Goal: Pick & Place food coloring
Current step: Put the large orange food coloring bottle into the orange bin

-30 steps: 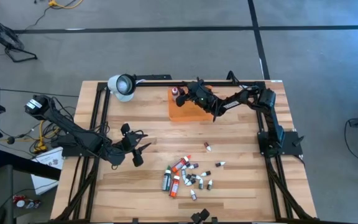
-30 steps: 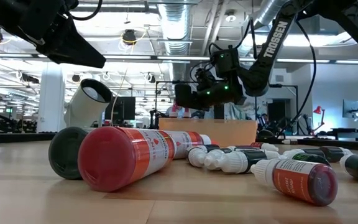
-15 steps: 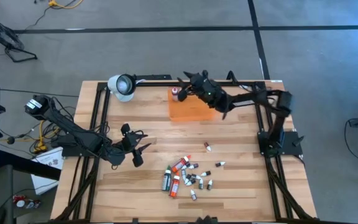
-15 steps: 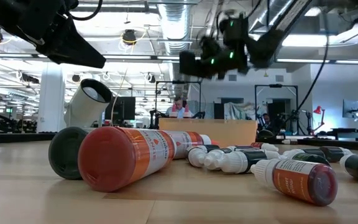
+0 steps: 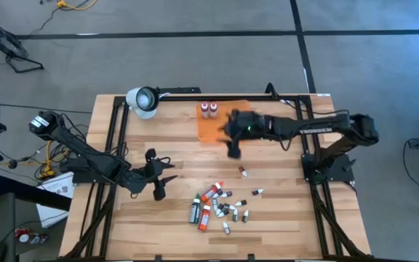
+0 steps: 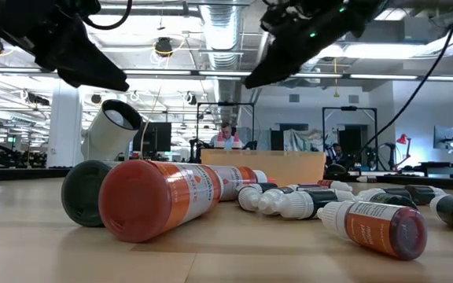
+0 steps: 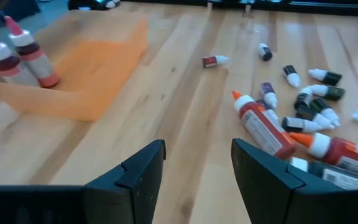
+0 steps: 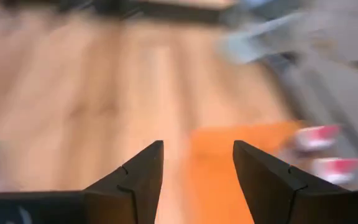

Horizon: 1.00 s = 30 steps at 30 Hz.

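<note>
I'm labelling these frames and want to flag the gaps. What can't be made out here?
- Right wrist view: motion blur smears the two bottles on the orange mat; caps and labels unreadable.
- High view: the right gripper is blurred over the mat's edge.
- High view: the pile of bottles is too small to count or read.
- Low view: a big red bottle in front hides much of the pile.
- Left wrist view: the picture's edge cuts off the nearest bottles.

Probably a robotics lab — exposed ceiling ducts [image 6: 226,20], strip lights, workbenches

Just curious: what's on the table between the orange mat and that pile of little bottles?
Mostly bare wood. In the high view, one stray bottle lies between the mat and the pile.
</note>
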Motion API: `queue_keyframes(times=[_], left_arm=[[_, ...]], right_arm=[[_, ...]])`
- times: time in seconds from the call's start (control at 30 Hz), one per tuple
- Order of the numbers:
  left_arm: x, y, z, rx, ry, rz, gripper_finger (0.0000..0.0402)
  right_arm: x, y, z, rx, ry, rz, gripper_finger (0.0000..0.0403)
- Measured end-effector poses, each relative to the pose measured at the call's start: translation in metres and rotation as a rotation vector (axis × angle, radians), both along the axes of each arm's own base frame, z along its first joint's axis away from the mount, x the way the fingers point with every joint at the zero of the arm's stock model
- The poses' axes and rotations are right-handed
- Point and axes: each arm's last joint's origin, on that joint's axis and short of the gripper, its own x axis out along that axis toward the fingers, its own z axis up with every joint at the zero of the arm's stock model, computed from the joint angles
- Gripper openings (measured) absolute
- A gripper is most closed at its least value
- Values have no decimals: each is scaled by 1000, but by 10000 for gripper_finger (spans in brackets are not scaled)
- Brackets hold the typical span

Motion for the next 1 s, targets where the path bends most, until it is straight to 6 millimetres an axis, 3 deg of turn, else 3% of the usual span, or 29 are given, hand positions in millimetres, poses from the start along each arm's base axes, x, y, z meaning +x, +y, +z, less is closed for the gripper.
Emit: queue_keyframes(times=[0.3,0.47,0.77,1.0], left_arm=[[8,-9,0,-92,-13,-156,185],[24,-22,-13,-99,-24,-278,185],[58,-44,-40,-119,63,-289,185],[68,-55,-52,-145,112,-303,185]], right_arm=[[5,77,-22,29,119,301,169],[12,106,-46,20,170,391,163],[28,120,-76,-24,168,451,159],[42,125,-100,-23,146,498,162]])
